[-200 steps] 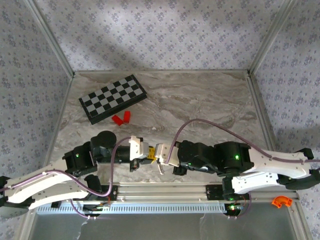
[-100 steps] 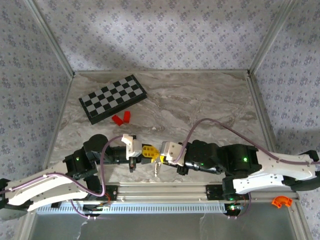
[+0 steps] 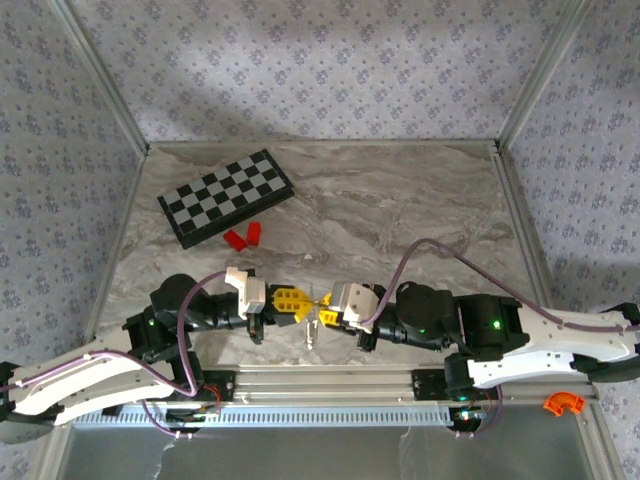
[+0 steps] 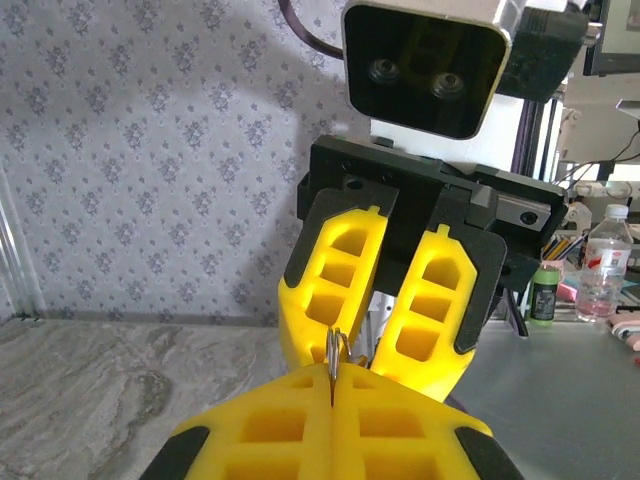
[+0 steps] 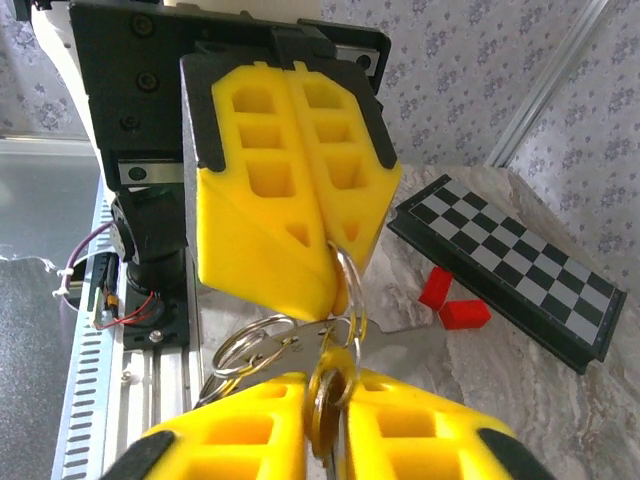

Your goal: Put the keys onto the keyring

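Observation:
My left gripper and right gripper meet tip to tip high over the table's near edge. The left gripper is shut on the keyring, a thin silver split ring that sticks up from between its pads. In the right wrist view that keyring hangs from the left gripper. A brass key threaded on it sits between the fingers of my right gripper, which is closing on it. A silver key and further rings dangle beside them.
A folded chessboard lies at the back left, with two red blocks just in front of it. The metal rail carrying both arm bases runs along the near edge, directly below the grippers.
The left arm has risen and turned its wrist, and the right arm has risen with it. The key bunch now hangs a little below the two grippers.

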